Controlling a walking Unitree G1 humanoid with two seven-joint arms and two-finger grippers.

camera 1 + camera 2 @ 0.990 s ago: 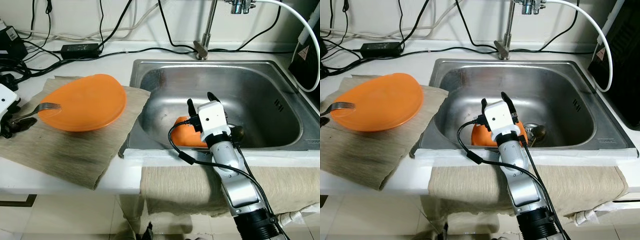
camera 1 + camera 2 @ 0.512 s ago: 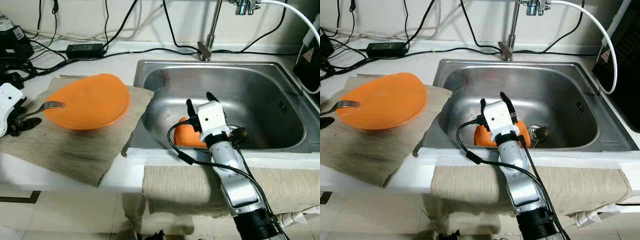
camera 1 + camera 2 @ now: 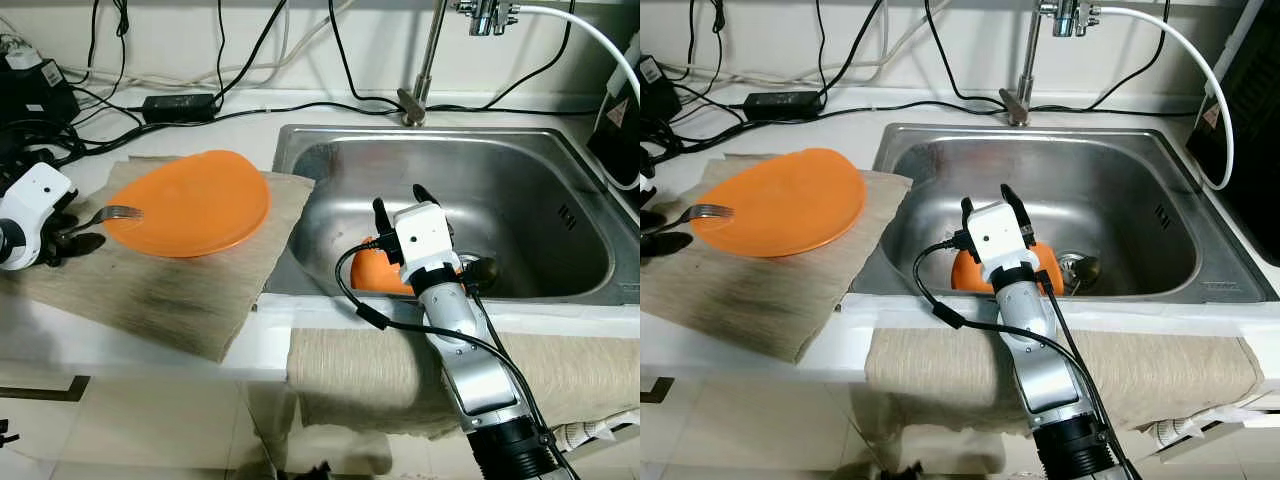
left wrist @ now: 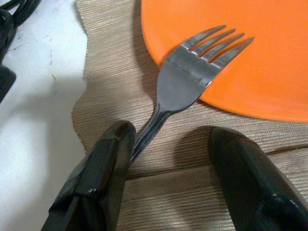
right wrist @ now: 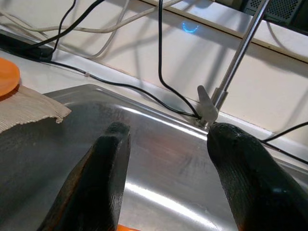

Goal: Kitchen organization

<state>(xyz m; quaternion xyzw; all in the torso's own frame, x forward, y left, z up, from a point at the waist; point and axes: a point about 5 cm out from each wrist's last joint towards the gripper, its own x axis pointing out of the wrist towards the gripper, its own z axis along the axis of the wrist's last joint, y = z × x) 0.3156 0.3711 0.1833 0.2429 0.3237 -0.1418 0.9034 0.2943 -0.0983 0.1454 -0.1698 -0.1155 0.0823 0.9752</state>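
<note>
The white counter carries a stainless steel sink, smooth and rounded at the corners, with a coarse woven cloth well to the right claw's left. On the cloth lies a glossy oval orange plate. The right claw stands released over the basin, its fingers spread, with a rounded orange bowl just beneath it. The left claw rests released on the cloth, a metal fork lying against one finger, tines over the plate's rim.
</note>
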